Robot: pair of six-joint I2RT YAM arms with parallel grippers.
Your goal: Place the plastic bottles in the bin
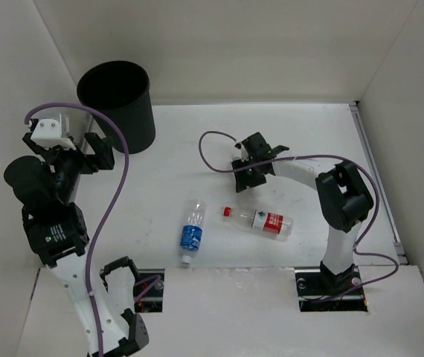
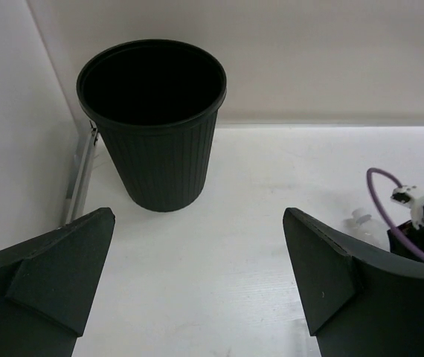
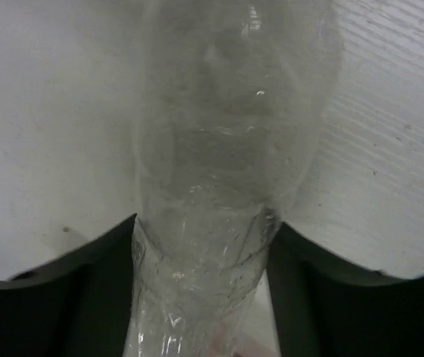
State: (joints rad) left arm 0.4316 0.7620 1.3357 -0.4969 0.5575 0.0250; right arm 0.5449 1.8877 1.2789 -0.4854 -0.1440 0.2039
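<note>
Plastic this thin seems light, slick and crushable, so my right hand (image 3: 201, 230) pinches the clear unlabelled bottle (image 3: 227, 134) around its body, midway between the counter's side edges, while my left hand (image 2: 197, 216) gapes empty before the bin (image 2: 156, 126) in the far left corner.

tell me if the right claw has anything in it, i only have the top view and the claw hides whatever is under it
Observer: Yes. The right wrist view shows the right claw shut on a clear unlabelled bottle, pinched around its body.
Operator: and the left claw, holding anything
Observer: No. In the left wrist view the left claw is open, with bare table and, beyond it, the bin in the gap.
Operator: how is it lined up with the bin
Observer: The bin stands upright ahead of it, a little left of the gap's middle, and not touching the claw.
</note>
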